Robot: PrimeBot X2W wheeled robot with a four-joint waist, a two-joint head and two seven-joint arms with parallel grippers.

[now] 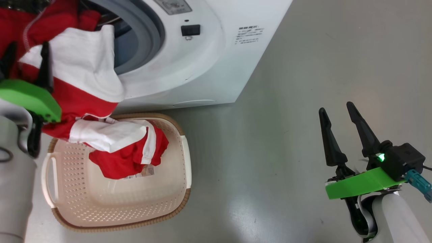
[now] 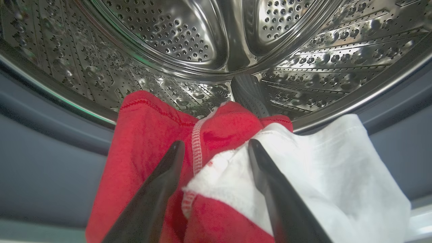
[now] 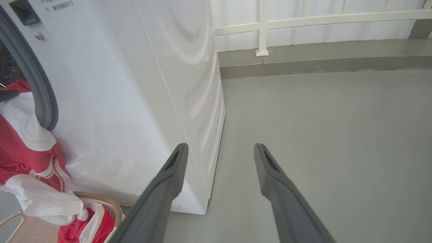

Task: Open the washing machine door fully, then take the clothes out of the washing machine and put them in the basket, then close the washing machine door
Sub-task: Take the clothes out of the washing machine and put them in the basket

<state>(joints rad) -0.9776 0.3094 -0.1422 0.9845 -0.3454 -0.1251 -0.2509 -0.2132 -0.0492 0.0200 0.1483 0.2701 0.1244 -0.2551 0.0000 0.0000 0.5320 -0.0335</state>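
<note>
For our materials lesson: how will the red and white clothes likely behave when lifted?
Probably floppy: the clothes sag in folds from the washing machine into the basket. Likely light: thin cloth. May trail, hanging long.

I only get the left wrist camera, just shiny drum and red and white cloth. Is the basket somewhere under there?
Observer: Yes. The basket sits on the floor right in front of the washing machine.
Operator: Are any clothes in it?
Observer: The clothes hang from the machine's opening, and their lower end lies inside the basket.
Operator: What's my other arm doing?
Observer: The right end effector is open, holding nothing, off to the right of the machine above the floor.
</note>
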